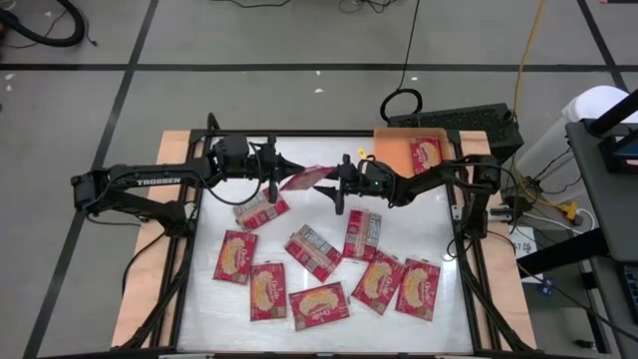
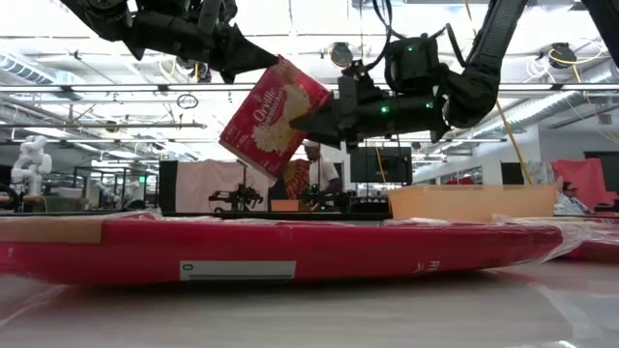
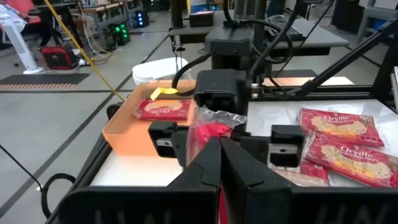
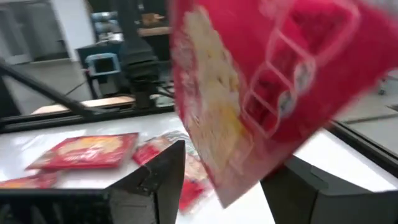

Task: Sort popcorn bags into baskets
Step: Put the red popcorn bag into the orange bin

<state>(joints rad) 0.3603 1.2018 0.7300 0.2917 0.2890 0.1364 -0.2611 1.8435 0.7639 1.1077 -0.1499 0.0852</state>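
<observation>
My left gripper (image 1: 282, 172) is shut on one red popcorn bag (image 2: 271, 116) and holds it high over the table's far middle. My right gripper (image 1: 337, 186) faces it from the right, open. Its fingers (image 4: 160, 177) stand on either side of the bag's lower corner (image 4: 227, 186) with gaps showing. The orange tray (image 1: 397, 152) sits at the far right corner with one bag (image 1: 426, 153) lying flat inside. Several more bags (image 1: 313, 251) lie flat on the white table top. My left gripper pinches the bag between its two fingers at its crinkled end edge (image 3: 210, 124), near the upper corner (image 2: 259, 75). The fingers come roughly level from the table's left. The bag is lifted clear and hangs tilted below and beyond the fingertips, popcorn picture toward the near side.
Loose bags (image 1: 267, 289) spread over the near half of the table, one (image 1: 261, 211) just below the left gripper. Dark frame rails (image 1: 469, 249) run along the table's sides. A person (image 2: 308, 174) sits in the room behind. White top (image 1: 419, 224) near the tray is bare.
</observation>
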